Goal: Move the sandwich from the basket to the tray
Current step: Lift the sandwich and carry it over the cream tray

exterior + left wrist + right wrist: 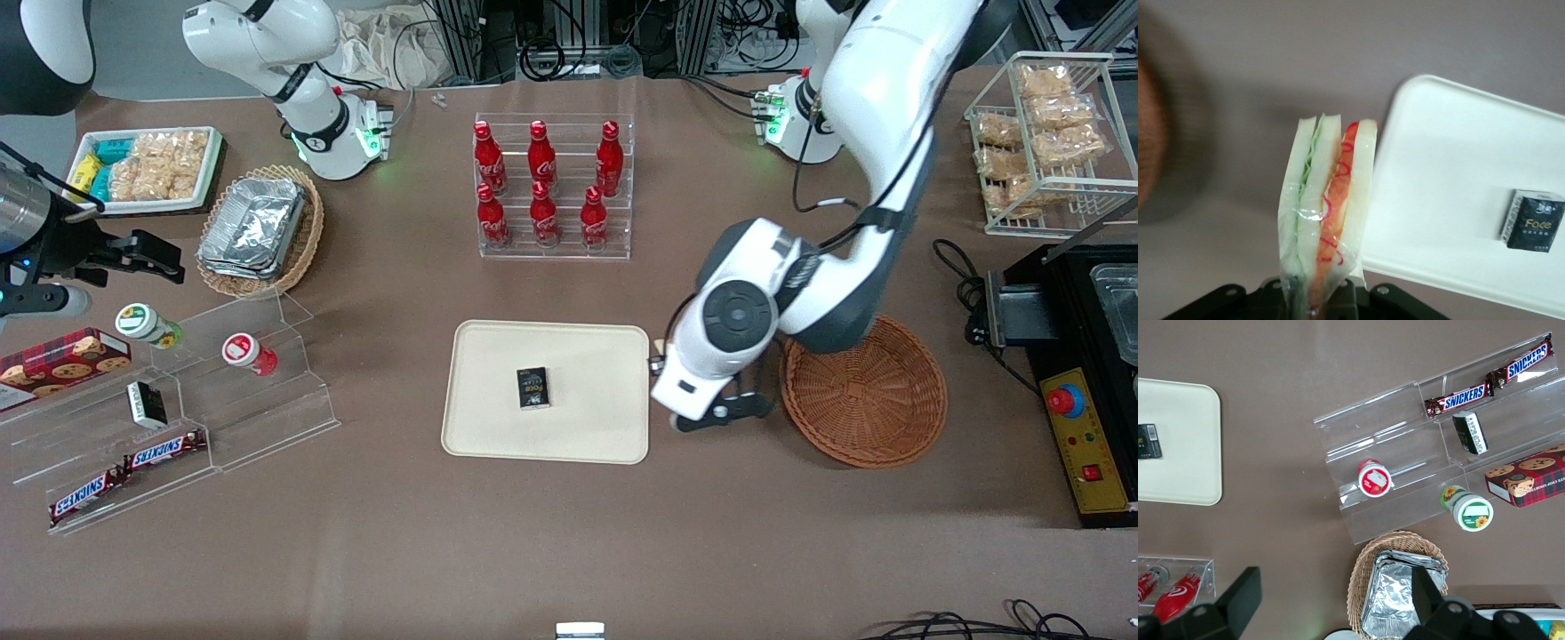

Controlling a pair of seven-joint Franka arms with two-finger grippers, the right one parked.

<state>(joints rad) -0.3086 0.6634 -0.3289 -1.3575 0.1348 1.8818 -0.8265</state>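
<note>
My left gripper (1315, 303) is shut on the sandwich (1328, 207), a wrapped white-bread wedge with green and orange-red filling, held upright above the brown table. In the front view the gripper (680, 382) hangs between the round reddish-brown basket (864, 391) and the cream tray (498, 418), close to the tray's rim. A small tan tip (660, 345) shows beside the wrist. The basket holds nothing that I can see. The tray's edge (1451, 200) lies just beside the sandwich in the left wrist view.
A small black packet (532, 388) lies in the middle of the tray. A clear rack of red bottles (553, 187) stands farther from the front camera. A black machine (1080, 382) sits beside the basket at the working arm's end.
</note>
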